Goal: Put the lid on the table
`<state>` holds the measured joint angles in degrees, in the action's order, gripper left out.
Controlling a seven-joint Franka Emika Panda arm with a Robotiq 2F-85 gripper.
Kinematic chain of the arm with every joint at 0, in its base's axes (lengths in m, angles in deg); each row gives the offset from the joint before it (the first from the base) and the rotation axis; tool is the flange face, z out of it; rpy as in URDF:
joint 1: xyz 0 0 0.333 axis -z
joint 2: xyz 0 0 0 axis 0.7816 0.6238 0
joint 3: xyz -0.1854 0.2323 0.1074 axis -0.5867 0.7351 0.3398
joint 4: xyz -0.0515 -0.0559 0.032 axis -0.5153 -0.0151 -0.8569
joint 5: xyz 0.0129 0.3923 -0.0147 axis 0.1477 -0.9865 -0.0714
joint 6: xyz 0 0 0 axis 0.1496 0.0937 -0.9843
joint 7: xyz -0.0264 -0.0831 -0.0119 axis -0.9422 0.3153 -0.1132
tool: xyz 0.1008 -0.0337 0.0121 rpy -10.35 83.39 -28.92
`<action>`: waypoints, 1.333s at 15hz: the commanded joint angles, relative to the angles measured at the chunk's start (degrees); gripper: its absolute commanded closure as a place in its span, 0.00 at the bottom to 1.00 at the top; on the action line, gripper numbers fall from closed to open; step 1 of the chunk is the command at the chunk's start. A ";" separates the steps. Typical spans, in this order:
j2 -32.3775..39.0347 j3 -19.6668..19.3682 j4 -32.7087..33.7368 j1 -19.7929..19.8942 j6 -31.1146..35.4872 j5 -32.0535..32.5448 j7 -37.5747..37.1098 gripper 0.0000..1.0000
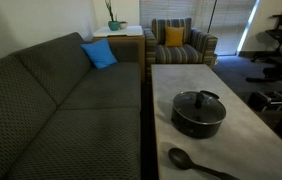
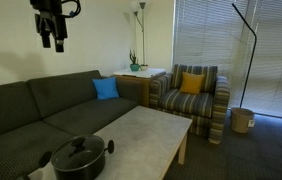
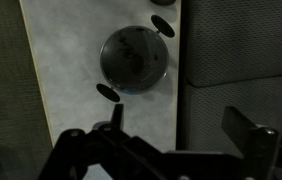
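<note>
The lid (image 1: 198, 102) is clear glass with a dark centre knob and sits on the black pot (image 1: 198, 118) on the grey stone-like table (image 1: 176, 80). The lid (image 2: 78, 150) and table (image 2: 146, 135) show in both exterior views. My gripper (image 2: 51, 40) hangs high in the air above the table's edge by the sofa, with the pot below. In the wrist view I look straight down on the lid (image 3: 134, 55), the pot's handles sticking out on either side. My gripper (image 3: 181, 125) is open and empty, one finger over the table (image 3: 71, 60), the other over the sofa.
A black spoon (image 1: 196, 162) lies on the table near the pot. A dark grey sofa (image 1: 71, 100) with a blue cushion (image 1: 99, 54) runs along the table's side. A striped armchair (image 1: 181, 45) and a wooden side table with a plant (image 1: 116, 30) stand beyond.
</note>
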<state>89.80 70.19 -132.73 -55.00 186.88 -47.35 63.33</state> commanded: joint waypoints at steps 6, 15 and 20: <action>1.61 -0.85 1.70 -0.33 0.03 -1.11 1.02 0.00; 18.74 -2.10 11.64 0.52 -3.05 -1.75 2.38 0.00; 21.97 -2.69 12.72 -0.33 -2.75 -0.83 1.97 0.00</action>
<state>111.78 68.04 -120.15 -54.90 184.32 -47.77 65.09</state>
